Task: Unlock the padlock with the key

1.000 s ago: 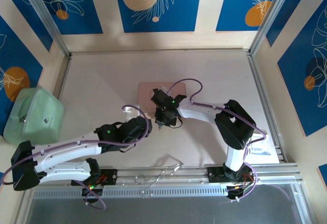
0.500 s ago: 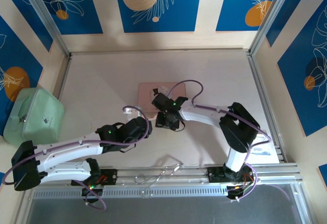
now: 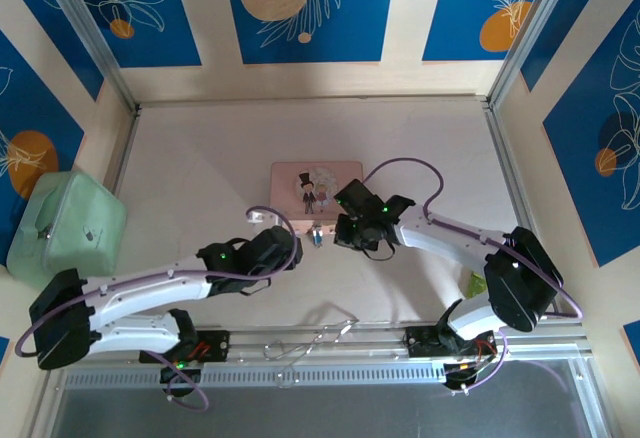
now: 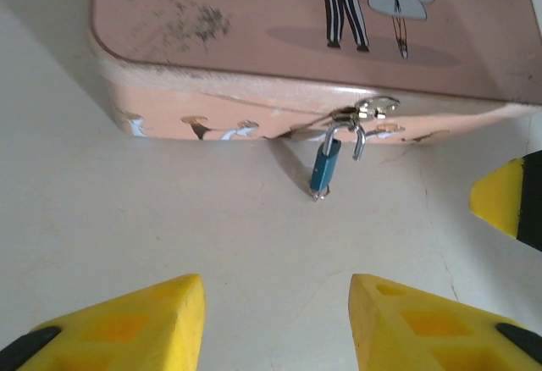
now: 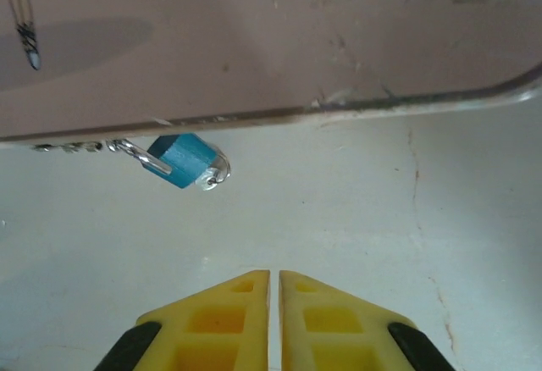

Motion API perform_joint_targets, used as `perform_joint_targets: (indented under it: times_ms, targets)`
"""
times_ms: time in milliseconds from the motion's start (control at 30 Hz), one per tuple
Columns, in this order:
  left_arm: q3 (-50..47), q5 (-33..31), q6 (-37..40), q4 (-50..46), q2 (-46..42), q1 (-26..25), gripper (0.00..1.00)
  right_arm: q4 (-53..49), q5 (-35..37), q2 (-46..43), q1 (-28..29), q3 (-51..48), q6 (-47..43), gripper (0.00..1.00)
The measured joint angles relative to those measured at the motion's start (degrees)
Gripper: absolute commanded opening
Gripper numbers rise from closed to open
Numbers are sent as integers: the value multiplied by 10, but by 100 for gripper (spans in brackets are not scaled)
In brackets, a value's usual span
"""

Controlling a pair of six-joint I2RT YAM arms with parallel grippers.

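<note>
The tiny blue padlock (image 4: 324, 166) hangs by its silvery shackle from the hasp on the front wall of the pink tin (image 4: 254, 15), its lower end close to the table. A small silvery bit shows at that lower end (image 5: 212, 172); I cannot tell whether it is the key. My left gripper (image 4: 278, 320) is open just in front of the padlock, with bare table between its yellow fingers. My right gripper (image 5: 274, 320) is shut with nothing visible between its fingers, a little right of the padlock (image 5: 182, 159). From above, the padlock (image 3: 317, 236) lies between the left gripper (image 3: 293, 241) and the right gripper (image 3: 342, 236).
A pale green box (image 3: 65, 226) sits beyond the table's left rail. A bent metal wire (image 3: 320, 338) lies on the front rail between the arm bases. The pink tin (image 3: 317, 186) lies mid-table with bare tabletop behind and beside it.
The right arm has drawn back to the right, off the padlock and tin lid; its jaws opened and shut again. The left arm has barely moved.
</note>
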Motion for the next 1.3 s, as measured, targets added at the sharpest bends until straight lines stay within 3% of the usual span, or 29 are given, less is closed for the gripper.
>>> perform_joint_targets:
  times_ms: [133,267,667,933,1300]
  targets:
    - [-1,23,-1,19,8,8,48,19,2,7,15,-1,-2,38]
    - [-1,35,-1,21,-6,27,48,13,20,42,53,21,-5,57]
    - [-38,37,-7,-14,-132,73,46,-32,72,170,87,131,-23,73]
    - [-55,52,-7,-16,-132,83,46,-72,107,239,97,207,-52,68]
    - [-81,61,-18,-7,-150,86,46,-128,141,295,98,259,-66,40]
